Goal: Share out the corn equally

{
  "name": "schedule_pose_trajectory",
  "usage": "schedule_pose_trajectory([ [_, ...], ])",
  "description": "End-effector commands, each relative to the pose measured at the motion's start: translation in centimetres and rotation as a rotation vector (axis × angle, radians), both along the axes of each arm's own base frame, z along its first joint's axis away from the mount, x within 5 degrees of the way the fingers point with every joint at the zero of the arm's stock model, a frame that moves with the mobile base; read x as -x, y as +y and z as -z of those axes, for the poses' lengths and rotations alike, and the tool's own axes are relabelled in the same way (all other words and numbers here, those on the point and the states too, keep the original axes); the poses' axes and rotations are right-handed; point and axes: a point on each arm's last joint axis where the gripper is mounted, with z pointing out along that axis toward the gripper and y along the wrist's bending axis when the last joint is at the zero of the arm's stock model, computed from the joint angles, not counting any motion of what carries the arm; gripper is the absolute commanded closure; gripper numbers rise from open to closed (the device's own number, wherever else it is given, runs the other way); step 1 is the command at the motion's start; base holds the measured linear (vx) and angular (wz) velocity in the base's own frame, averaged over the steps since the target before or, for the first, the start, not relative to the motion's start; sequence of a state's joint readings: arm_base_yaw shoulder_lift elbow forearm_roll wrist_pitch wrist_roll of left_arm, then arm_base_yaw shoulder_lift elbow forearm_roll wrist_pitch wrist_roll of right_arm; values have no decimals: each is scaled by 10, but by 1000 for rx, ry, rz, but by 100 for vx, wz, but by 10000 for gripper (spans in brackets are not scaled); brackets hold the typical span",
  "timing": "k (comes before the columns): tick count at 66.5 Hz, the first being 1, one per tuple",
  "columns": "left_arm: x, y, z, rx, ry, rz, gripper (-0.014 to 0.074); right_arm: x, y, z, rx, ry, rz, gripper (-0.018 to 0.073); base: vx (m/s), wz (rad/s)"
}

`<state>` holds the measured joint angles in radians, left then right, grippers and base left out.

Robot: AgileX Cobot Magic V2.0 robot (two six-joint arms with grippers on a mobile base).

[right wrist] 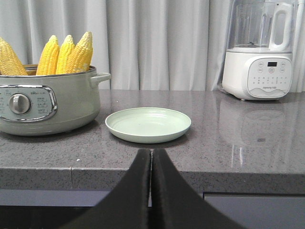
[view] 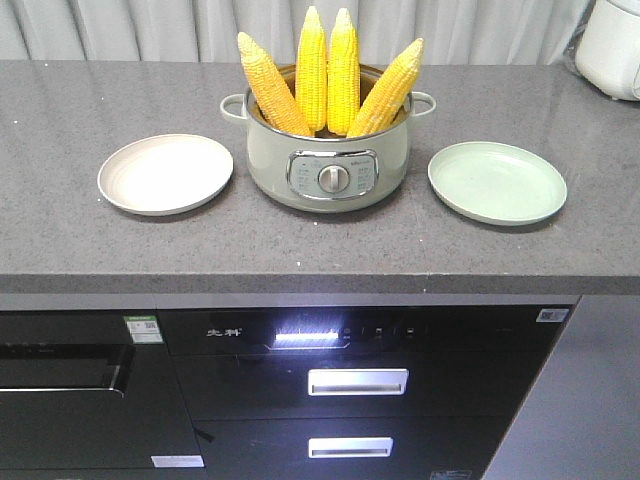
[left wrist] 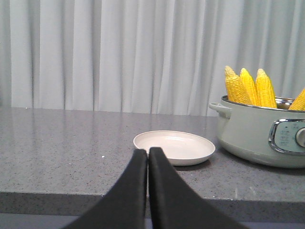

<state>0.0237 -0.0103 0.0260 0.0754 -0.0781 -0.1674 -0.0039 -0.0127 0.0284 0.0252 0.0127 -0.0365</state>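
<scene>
4 corn [view: 312,75] stand in the pot [view: 327,160], between white plate [view: 165,172] and green plate [view: 497,180]. Left gripper [left wrist: 148,157] and right gripper [right wrist: 151,157] are clenched, empty; I'd open wide, grasp a cob mid-length, lift straight.

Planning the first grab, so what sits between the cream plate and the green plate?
The pale green electric pot, holding four corn cobs, stands between the cream plate and the green plate, clearest in the front view.
</scene>
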Motion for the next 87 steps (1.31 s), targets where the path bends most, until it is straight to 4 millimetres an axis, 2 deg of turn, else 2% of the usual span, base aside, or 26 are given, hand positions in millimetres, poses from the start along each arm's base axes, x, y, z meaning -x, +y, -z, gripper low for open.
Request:
schedule_pose_trajectory([
  [1,2,0,-2,14,-76,8,603,1,0,-5,11,-72,4,562,12,-1],
  [87,2,0,-2,14,-76,8,603,1,0,-5,11,-72,4,562,10,-1],
])
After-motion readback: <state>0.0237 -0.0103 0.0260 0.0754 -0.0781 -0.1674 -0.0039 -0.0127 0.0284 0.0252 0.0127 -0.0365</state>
